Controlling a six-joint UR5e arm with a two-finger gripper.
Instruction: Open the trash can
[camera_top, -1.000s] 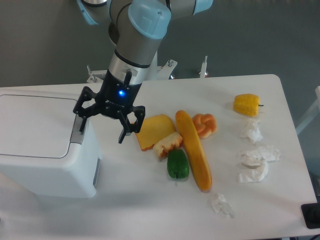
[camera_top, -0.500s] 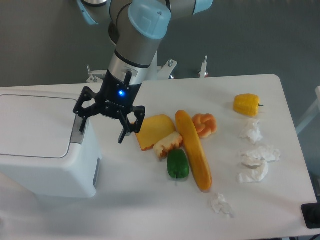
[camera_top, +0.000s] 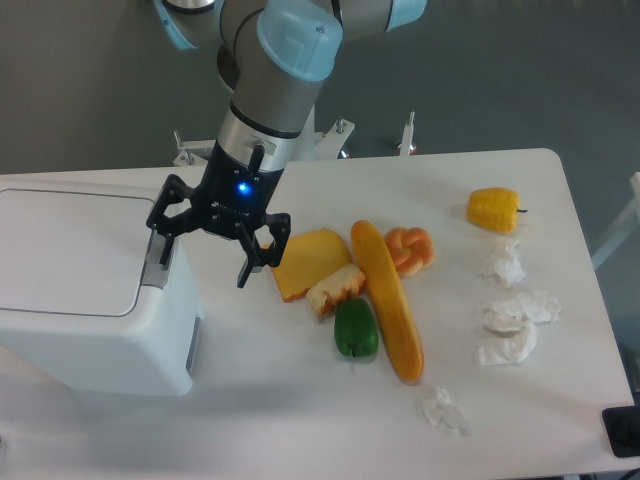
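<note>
The trash can (camera_top: 85, 290) occupies the left side of the white table (camera_top: 300, 420), with its flat lid closed and the grey push tab (camera_top: 153, 262) at the lid's right edge. The gripper (camera_top: 205, 258) hangs from the arm over the can's right edge, pointing downward. Its 2 fingers are spread wide apart and hold nothing. The left finger (camera_top: 166, 245) sits at the push tab; contact cannot be confirmed. The right finger (camera_top: 246, 268) hangs over the table, just right of the can's side wall.

To the right of the gripper lie a yellow wedge (camera_top: 305, 262), a green pepper (camera_top: 355, 329), a long baguette (camera_top: 387, 298) and a knotted roll (camera_top: 411, 248). A yellow pepper (camera_top: 493, 209) and several crumpled tissues (camera_top: 512, 312) lie near the table's right edge.
</note>
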